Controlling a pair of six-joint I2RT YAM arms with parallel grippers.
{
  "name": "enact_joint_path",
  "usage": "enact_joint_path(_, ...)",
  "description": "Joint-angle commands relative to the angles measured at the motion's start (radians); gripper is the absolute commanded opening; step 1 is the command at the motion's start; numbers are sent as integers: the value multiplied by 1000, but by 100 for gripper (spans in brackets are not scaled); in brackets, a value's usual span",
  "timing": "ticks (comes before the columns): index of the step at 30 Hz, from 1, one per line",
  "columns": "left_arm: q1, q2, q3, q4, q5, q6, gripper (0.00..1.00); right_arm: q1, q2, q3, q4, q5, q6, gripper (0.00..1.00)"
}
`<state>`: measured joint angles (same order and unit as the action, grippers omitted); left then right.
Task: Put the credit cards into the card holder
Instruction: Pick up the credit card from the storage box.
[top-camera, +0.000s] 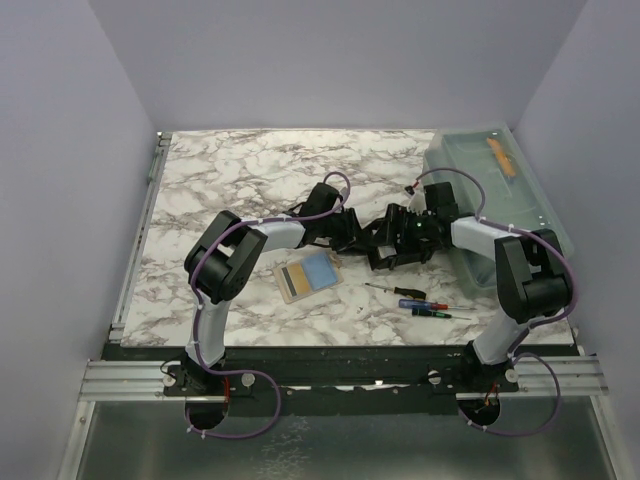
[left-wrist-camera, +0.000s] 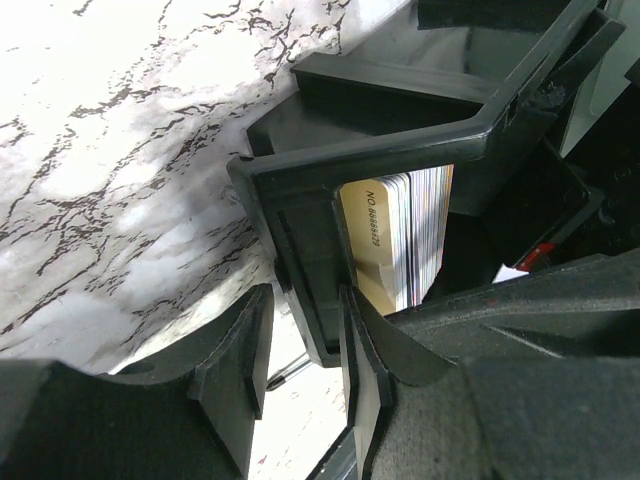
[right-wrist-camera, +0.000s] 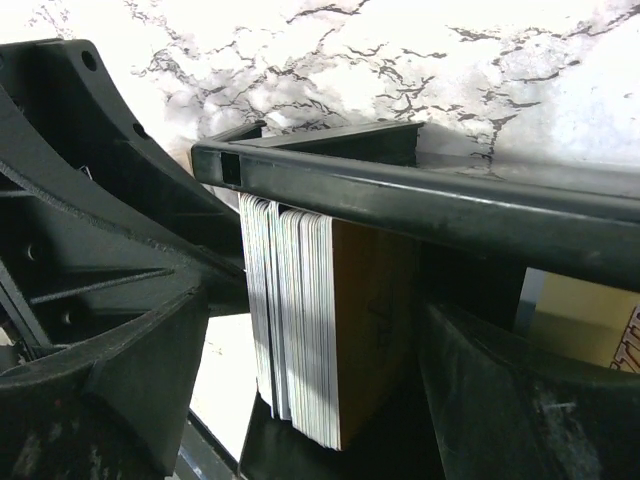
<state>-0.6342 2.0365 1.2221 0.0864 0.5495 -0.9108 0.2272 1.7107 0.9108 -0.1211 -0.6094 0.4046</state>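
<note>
Holder (top-camera: 392, 258) has one wall pinched by left gripper (left-wrist-camera: 300, 335); right gripper (right-wrist-camera: 315, 330) is spread wide around one upright card stack (left-wrist-camera: 405, 235) inside it, too dense to count; one small set of note pads, tan and blue, lies at holder's 8 o'clock; three screwdrivers (top-camera: 420, 303) at 5 o'clock.

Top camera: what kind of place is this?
Likely a robot practice booth: plain lilac walls box in the marble table, the left arm and right arm are mounted at a metal rail, screwdrivers lie about.
</note>
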Motion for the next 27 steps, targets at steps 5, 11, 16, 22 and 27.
enact_joint_path(5,-8,17,27,12,2,13,38,6,-65,-31,63,-115,76,64)
enact_joint_path(11,-7,12,21,12,2,15,38,6,-108,-43,52,-91,86,65)
enact_joint_path(16,-7,14,26,12,3,12,38,6,-94,-43,60,-101,91,51)
enact_joint_path(22,-7,14,28,12,4,14,38,6,-70,-37,77,-112,89,31)
enact_joint_path(27,-7,16,28,11,6,13,38,6,-48,-25,73,-105,85,15)
